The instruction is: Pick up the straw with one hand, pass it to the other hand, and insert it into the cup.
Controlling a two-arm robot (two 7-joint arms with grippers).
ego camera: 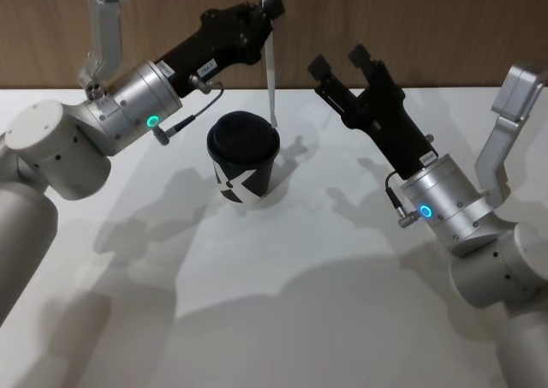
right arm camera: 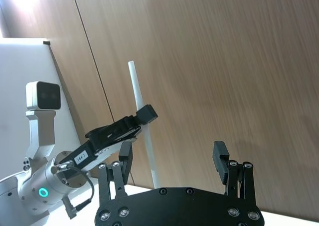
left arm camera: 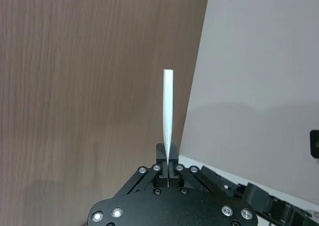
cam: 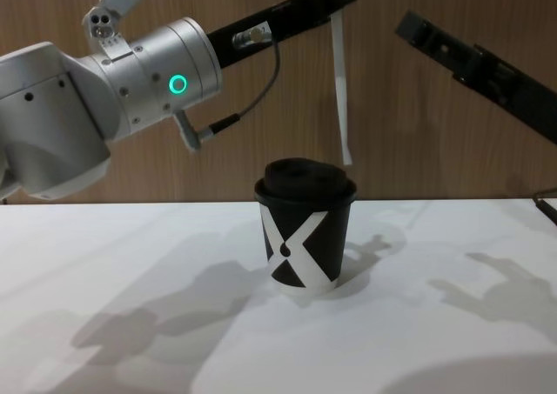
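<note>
I am holding the straw point(ego camera: 271, 71) upright in my left gripper point(ego camera: 272, 11), pinched shut near its top, its lower tip hanging just above the right rim of the cup point(ego camera: 243, 158). My right gripper point(ego camera: 344, 65) is hovering open and empty beside the cup, so the left is nearer.

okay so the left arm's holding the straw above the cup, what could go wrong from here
1. The straw hangs with its lower tip just above the right rim of the cup, not clearly over any lid opening; pushed down, it may hit the lid and bend.
2. The left gripper pinches the straw high up, so the long free end could tilt or slip under pressure.
3. The cup stands unheld, with the right gripper open beside it; an off-centre push could tip it.
</note>
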